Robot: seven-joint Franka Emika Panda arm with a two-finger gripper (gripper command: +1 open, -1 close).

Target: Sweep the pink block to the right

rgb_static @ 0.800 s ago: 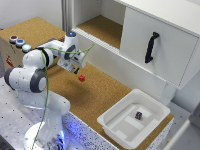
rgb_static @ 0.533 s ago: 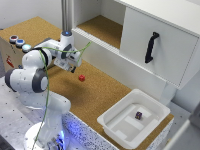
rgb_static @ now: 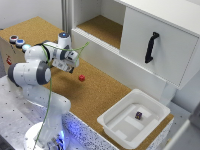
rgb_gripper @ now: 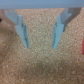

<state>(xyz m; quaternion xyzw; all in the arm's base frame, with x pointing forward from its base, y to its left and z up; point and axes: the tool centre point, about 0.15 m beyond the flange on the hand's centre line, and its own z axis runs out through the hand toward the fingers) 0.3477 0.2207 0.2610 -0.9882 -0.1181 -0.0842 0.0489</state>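
Observation:
The pink block (rgb_static: 81,77) is a tiny red-looking cube lying on the cork tabletop (rgb_static: 100,95). My gripper (rgb_static: 70,66) hangs low over the cork, just to the exterior view's left of the block and apart from it. In the wrist view the gripper (rgb_gripper: 39,46) is open, its two blue fingers (rgb_gripper: 20,31) point down at bare cork with nothing between them, and the pink block (rgb_gripper: 82,47) shows as a red sliver at the picture's edge, outside the fingers.
A white bin (rgb_static: 116,131) at the exterior view's right front holds a dark purple small cube (rgb_static: 138,115). A white cabinet with a black handle (rgb_static: 151,47) and an open shelf (rgb_static: 102,27) runs along the back. A button box (rgb_static: 15,41) sits at far left.
My gripper has moved a little lower over the cork. The pink block has not moved.

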